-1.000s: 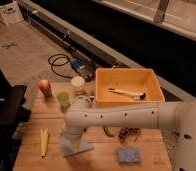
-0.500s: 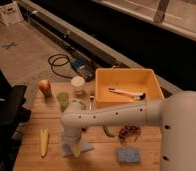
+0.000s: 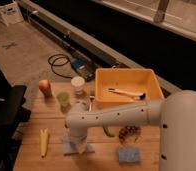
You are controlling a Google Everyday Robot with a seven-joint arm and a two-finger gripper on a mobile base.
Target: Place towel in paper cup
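The towel (image 3: 69, 148) is a flat grey-blue cloth lying on the wooden table (image 3: 98, 159) near its front left. My gripper (image 3: 79, 144) hangs from the white arm and points straight down onto the towel, covering its middle. The paper cup (image 3: 78, 85) is a small white cup standing upright at the back of the table, left of the orange bin and well behind the gripper.
A translucent green cup (image 3: 64, 99) stands in front of the paper cup. There is also a peach-coloured fruit (image 3: 45, 87), a yellow banana (image 3: 43, 142), a blue sponge (image 3: 128, 154), a brown ring-shaped item (image 3: 129, 133), and an orange bin (image 3: 141, 76) holding a utensil.
The arm still reaches in from the right and fills about as much of the view. The gripper has come down a little onto the towel. The towel and cup have not moved.
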